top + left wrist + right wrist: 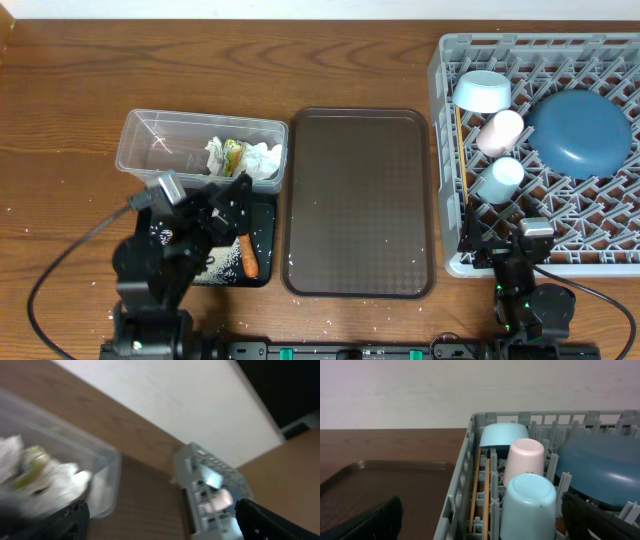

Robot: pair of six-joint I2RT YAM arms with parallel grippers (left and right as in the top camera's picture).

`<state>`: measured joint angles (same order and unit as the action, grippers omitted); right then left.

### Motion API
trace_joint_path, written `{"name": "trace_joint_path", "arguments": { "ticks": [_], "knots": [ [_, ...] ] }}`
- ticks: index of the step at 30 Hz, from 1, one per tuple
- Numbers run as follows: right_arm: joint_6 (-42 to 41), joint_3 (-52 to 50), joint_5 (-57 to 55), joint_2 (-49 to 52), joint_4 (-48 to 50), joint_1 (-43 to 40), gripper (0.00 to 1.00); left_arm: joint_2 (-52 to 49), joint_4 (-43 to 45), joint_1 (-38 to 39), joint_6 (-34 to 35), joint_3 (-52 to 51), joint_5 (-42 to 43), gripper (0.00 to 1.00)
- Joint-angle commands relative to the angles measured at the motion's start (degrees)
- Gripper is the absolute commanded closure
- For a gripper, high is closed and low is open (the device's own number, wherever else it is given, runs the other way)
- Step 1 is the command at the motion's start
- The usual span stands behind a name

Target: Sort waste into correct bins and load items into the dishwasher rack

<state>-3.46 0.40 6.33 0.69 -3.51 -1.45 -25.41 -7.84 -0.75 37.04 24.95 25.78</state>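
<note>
The clear tub [160,145] holds crumpled tissues [262,158] and a green-yellow wrapper [234,152]; in the blurred left wrist view the tissues [45,477] show at left. An orange carrot [248,257] and rice grains lie on the black tray [262,268]. My left gripper [228,192] [162,527] hangs open and empty over the black tray's far edge. The grey rack [448,262] [457,485] carries a bowl [482,90] [502,435], pink cup [500,130] [524,457], light blue cup [500,178] [527,505], blue plate [580,133] [600,470] and chopsticks [461,150] [481,485]. My right gripper [502,238] [485,525] is open at the rack's front-left corner.
A large brown serving tray [360,200] [380,480] lies between the bins and the rack. White grains are scattered on the table near its front edge. A black cable [60,265] loops at the front left.
</note>
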Motion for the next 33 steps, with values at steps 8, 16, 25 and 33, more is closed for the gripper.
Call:
{"name": "trace_joint_path", "arguments": {
  "ticks": [8, 16, 25, 33],
  "knots": [
    [-0.13, -0.11, -0.52, -0.37, -0.20, -0.94, 0.01, 11.89, 4.61, 2.34, -1.49, -12.11, -18.25, 0.05],
    [-0.13, -0.11, -0.52, -0.37, -0.20, -0.94, 0.01, 17.18, 19.47, 2.36, -6.58, -20.74, -20.48, 0.05],
    [-0.13, -0.11, -0.52, -0.37, -0.20, -0.94, 0.01, 22.34, 19.85, 2.51, -15.04, -24.74, -20.63, 0.05],
    [-0.13, -0.11, -0.50, -0.37, -0.20, -0.94, 0.01, 25.31, 12.76, 4.35, -24.33, -24.72, -20.74, 0.02]
  ]
}}
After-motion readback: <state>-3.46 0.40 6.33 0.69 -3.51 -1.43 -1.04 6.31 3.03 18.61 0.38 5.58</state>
